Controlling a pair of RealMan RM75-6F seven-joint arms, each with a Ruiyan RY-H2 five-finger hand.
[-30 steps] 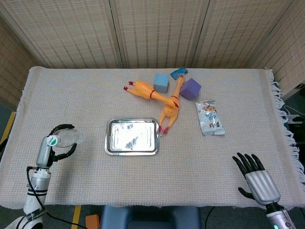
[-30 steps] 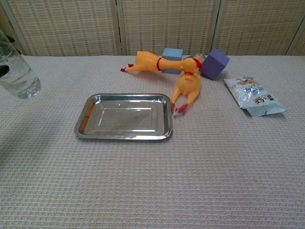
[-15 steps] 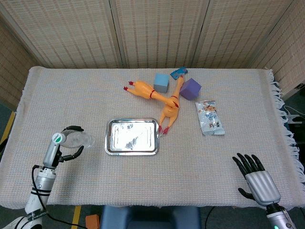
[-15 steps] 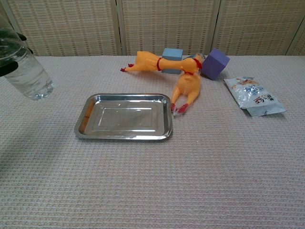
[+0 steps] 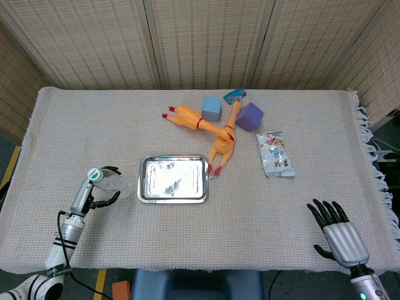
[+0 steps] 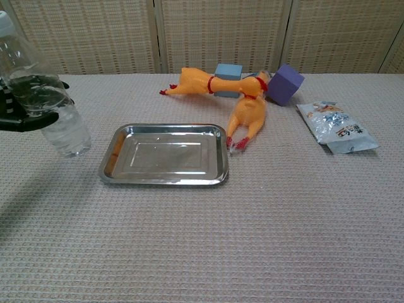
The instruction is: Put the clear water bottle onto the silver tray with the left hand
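Clear water bottle [image 5: 107,182], head view: tilted, held in the dark fingers of the left hand [image 5: 103,190] just left of the silver tray [image 5: 173,179], while the right hand [image 5: 338,234] lies at the table's near right edge with fingers spread, holding nothing. Chest view: the bottle [image 6: 44,95] is held at a slant, cap toward the upper left, with the left hand's fingers [image 6: 25,120] wrapped around its middle; its base is beside the tray's [image 6: 164,178] left rim, apart from it.
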